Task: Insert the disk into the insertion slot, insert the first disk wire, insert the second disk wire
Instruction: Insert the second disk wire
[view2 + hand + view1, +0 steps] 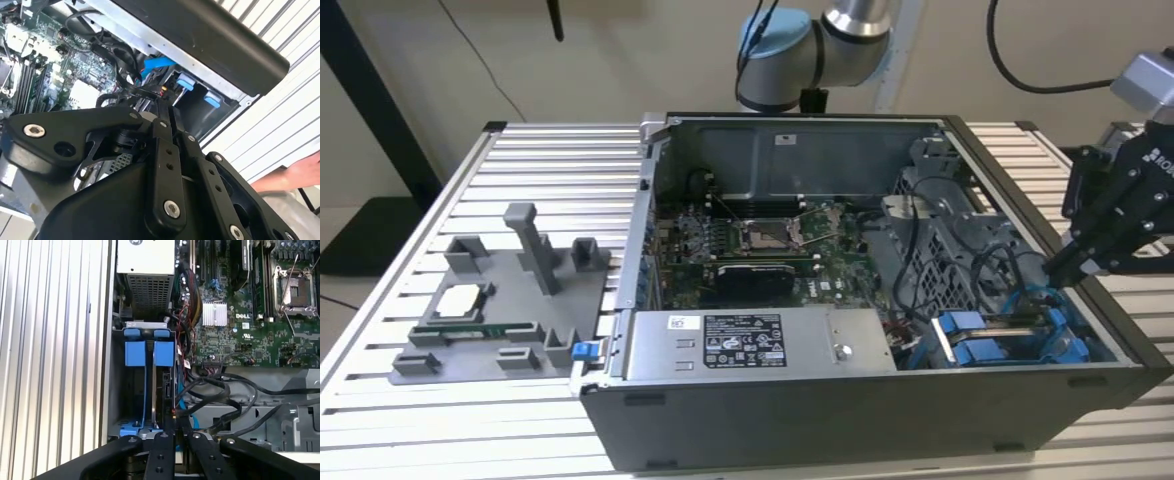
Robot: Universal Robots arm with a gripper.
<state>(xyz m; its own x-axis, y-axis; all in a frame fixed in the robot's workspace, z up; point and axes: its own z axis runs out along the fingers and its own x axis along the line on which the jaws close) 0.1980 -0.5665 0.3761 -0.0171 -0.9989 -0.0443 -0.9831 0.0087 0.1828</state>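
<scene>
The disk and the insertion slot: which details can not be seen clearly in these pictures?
- The disk: edge-on inside the insertion slot in the first wrist view, so how deep it sits is unclear.
- Wire ends: in the first wrist view the tool covers the disk's connector edge.
- The tool in the exterior view: whether anything is held there is unclear.

- The exterior view looks down from above and in front onto the whole open computer case (854,290).
- The first wrist view looks closely past the gripper (175,427) into the insertion slot (147,385).
</scene>
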